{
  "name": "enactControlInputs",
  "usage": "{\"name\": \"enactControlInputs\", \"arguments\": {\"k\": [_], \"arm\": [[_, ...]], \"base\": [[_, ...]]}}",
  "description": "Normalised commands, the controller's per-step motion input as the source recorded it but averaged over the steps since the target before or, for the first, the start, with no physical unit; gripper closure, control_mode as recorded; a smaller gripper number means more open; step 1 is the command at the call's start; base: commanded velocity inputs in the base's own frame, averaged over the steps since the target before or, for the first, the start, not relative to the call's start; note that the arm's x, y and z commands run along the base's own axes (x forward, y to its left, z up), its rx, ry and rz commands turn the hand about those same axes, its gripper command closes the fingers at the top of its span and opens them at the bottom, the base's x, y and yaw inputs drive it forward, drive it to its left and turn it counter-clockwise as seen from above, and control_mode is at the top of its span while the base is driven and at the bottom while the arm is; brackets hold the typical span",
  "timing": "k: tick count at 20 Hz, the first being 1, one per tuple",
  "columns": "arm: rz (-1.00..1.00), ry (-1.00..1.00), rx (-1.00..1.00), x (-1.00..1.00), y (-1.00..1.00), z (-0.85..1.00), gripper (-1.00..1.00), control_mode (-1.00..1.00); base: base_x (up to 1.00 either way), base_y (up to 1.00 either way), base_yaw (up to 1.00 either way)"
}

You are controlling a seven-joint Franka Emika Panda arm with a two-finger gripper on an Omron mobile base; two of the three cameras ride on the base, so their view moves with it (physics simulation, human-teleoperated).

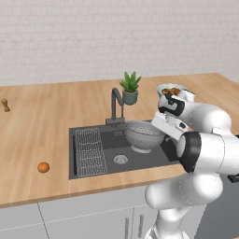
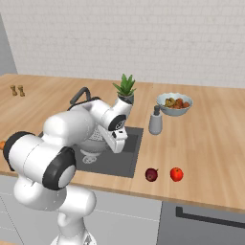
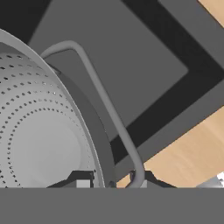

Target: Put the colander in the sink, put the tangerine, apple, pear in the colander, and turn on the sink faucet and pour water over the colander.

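Note:
The silver-grey pierced colander (image 1: 142,133) (image 2: 92,143) (image 3: 39,144) is held above the dark sink (image 1: 140,161) (image 2: 122,162), right of the drain. My gripper (image 1: 158,130) (image 3: 113,179) is at its right rim, shut on it: one finger inside the bowl, the other outside the wire side handle (image 3: 105,100). The dark faucet (image 1: 115,105) (image 2: 79,94) rises behind the basin, with no stream visible. The tangerine (image 1: 43,167) lies on the counter left of the sink. A red apple (image 2: 176,174) and a maroon fruit (image 2: 151,174) lie right of the sink.
A wire grid rack (image 1: 88,151) covers the sink's left side. A potted plant (image 1: 130,86) (image 2: 124,88) stands behind the faucet, with a pale fruit bowl (image 1: 170,88) (image 2: 174,103) and a grey dispenser (image 2: 155,122) to the right. Small shakers (image 1: 5,105) (image 2: 16,90) stand far left.

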Motion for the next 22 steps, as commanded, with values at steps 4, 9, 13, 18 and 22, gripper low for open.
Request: {"name": "enactControlInputs", "arguments": {"k": [4,9,13,18,22], "arm": [[0.03,0.00,0.00,0.38,0.29,-0.33,1.00,-1.00],[0.00,0.00,-0.01,0.44,0.11,-0.37,1.00,-1.00],[0.00,0.00,-0.03,0.31,0.01,-0.42,1.00,-1.00],[0.00,0.00,-0.03,0.32,0.07,-0.48,1.00,-1.00],[0.00,0.00,-0.01,0.40,0.11,-0.48,1.00,-1.00]], "base": [[0.00,0.00,0.00],[0.00,0.00,0.00],[0.00,0.00,0.00],[0.00,0.00,0.00],[0.00,0.00,0.00]]}}
